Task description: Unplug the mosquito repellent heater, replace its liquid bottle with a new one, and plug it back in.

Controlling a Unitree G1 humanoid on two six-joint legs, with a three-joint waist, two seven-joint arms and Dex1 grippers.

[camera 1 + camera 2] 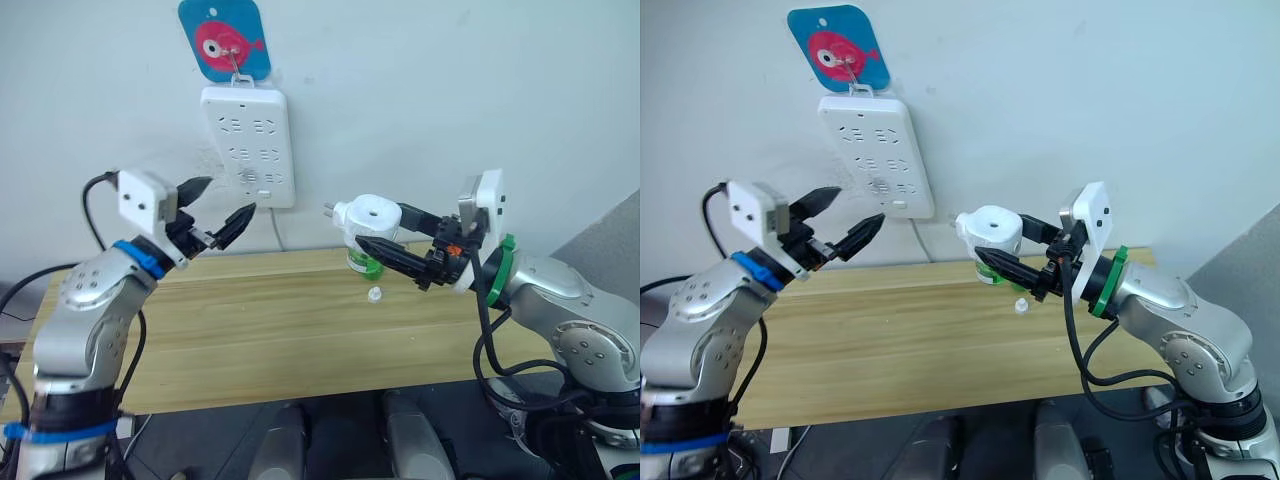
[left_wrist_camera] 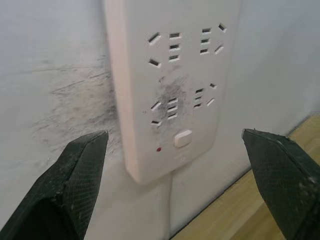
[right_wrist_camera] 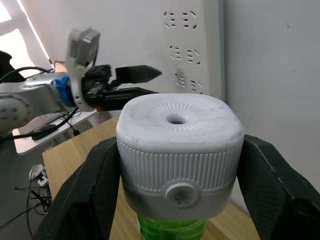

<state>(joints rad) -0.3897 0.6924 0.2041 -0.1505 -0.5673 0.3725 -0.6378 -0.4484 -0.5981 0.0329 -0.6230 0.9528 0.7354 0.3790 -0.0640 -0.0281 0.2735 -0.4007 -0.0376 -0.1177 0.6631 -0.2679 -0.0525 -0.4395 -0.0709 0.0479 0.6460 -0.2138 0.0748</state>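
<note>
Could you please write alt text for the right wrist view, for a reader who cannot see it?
The right gripper is shut on the mosquito repellent heater, a white rounded unit with a round vent hole on top and a green bottle beneath it. Behind it, the open left gripper hovers near the white power strip on the wall, above the wooden table.

1. One mosquito repellent heater, white, with one green liquid bottle under it, at the right;
2. One white power strip on the far wall, left of centre;
3. One blue fish-print hook card above the strip;
4. One small clear cap on the table;
5. One wooden table;
6. Two grippers: the left gripper; the right gripper.
</note>
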